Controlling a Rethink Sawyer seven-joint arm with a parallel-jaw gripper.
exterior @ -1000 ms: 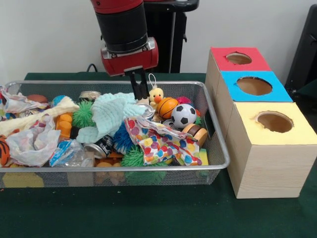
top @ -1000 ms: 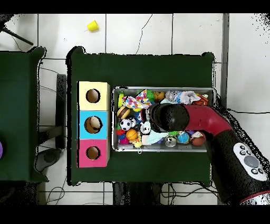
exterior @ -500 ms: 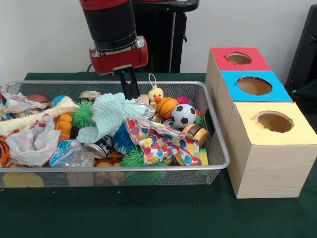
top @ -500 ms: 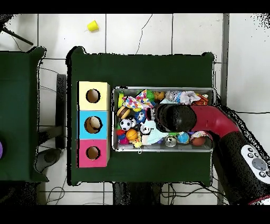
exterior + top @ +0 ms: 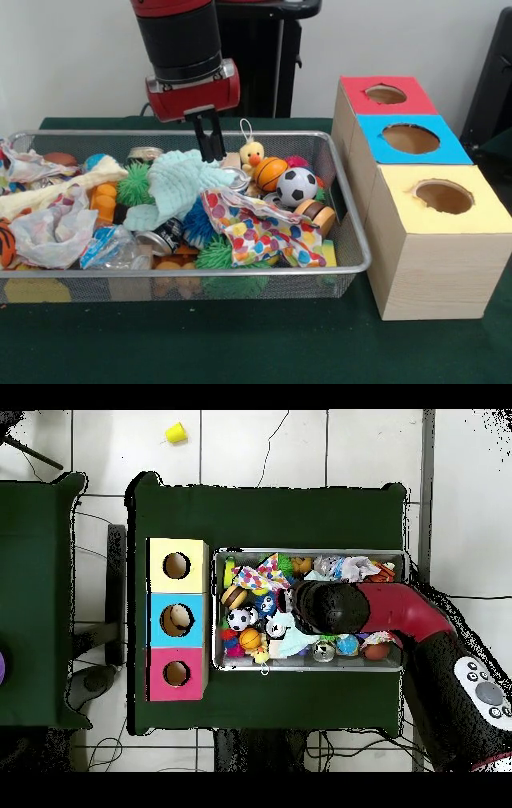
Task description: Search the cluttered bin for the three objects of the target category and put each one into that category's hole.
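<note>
My gripper (image 5: 213, 154) hangs shut and empty over the back of the wire bin (image 5: 352, 240), its tips just above the mint knitted cloth (image 5: 178, 186). To its right lie a yellow chick (image 5: 252, 154), a small basketball (image 5: 270, 173) and a soccer ball (image 5: 297, 185). In the overhead view the arm (image 5: 325, 606) hides the gripper, with the soccer ball (image 5: 238, 619) and the basketball (image 5: 250, 640) beside it. The wooden box has a red hole (image 5: 386, 94), a blue hole (image 5: 410, 138) and a yellow hole (image 5: 443, 196).
The bin also holds a polka-dot cloth (image 5: 256, 228), green spiky balls (image 5: 134, 184), a can (image 5: 164, 236), a wooden yo-yo (image 5: 316, 214) and plastic bags (image 5: 52, 232). A round object shows inside the blue hole (image 5: 178, 618). A yellow cup (image 5: 176, 432) lies on the floor.
In the front view the gripper has moved left, from beside the chick to over the mint cloth, and has stayed almost still for the last half second. It remains shut and empty.
</note>
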